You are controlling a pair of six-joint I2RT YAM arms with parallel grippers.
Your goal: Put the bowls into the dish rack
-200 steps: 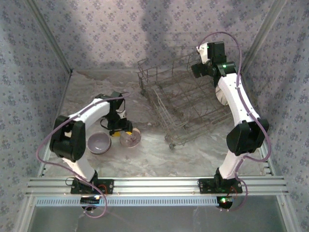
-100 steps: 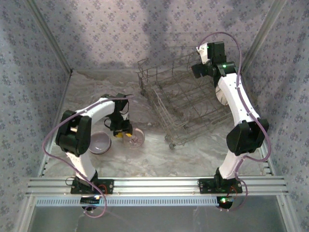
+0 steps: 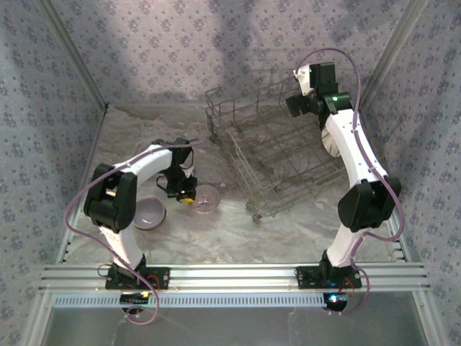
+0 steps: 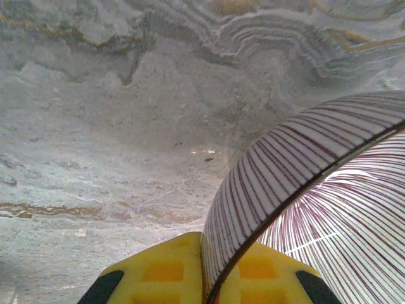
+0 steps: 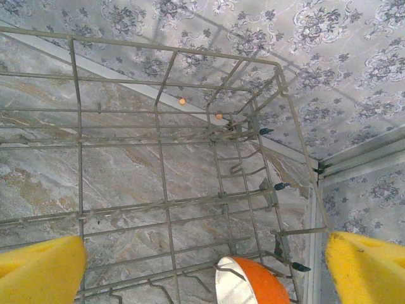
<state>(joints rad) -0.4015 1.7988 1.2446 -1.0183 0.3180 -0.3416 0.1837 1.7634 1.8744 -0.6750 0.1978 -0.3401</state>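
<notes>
My left gripper [image 3: 186, 195] is shut on the rim of a pale pink bowl [image 3: 207, 198] with dark purple stripes, left of centre on the table. Up close, the striped bowl [image 4: 304, 171] has its wall pinched between my yellow pads [image 4: 164, 272]. A lavender-grey bowl [image 3: 149, 213] sits upright just left of that gripper. The grey wire dish rack [image 3: 277, 155] stands at the back right. My right gripper [image 5: 202, 269] hangs open above the dish rack [image 5: 164, 209], holding nothing. An orange bowl [image 5: 266, 285] with a white inside stands on edge among the tines below it.
Patterned walls close in the marble table [image 3: 216, 238] on three sides, and an aluminium rail [image 3: 230, 274] runs along the near edge. The rack's far corner sits close to the right wall [image 5: 354, 95]. Bare tabletop lies between the bowls and the rack.
My left gripper has closed onto the striped bowl's rim, and the bowl has shifted slightly right and back. The right arm has stayed still.
</notes>
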